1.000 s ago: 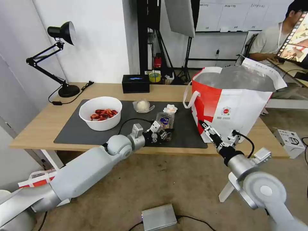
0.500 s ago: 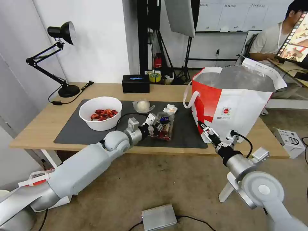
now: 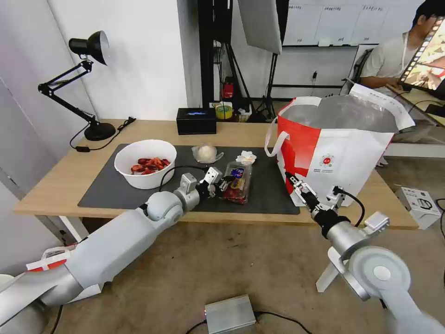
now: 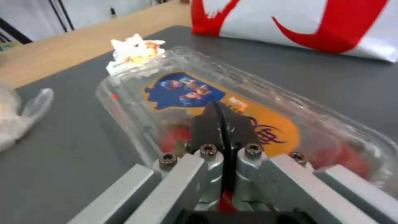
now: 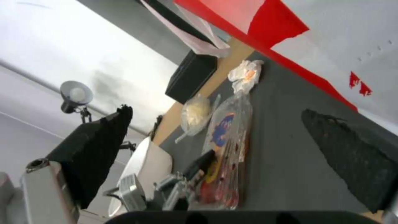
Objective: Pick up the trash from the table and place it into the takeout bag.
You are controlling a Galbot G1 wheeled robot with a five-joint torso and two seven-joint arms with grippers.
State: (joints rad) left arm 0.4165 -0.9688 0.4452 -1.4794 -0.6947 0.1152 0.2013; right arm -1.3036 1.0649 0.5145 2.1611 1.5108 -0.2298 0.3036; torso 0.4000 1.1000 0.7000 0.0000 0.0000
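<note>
Clear clamshell box (image 3: 236,182) with blue-orange label and red scraps, mid-mat on table (image 3: 60,185), left gripper (image 3: 221,184) shut at its left side, right gripper (image 3: 295,182) spread beside foil-lined takeout bag (image 3: 333,153), white bowl (image 3: 144,163) holding crayfish shells.

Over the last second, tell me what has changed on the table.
The left end effector, shut beside the clamshell box, has drawn back toward the bowl, leaving the box in place. The right end effector stays open by the takeout bag; tissue and plastic wad unmoved.
</note>
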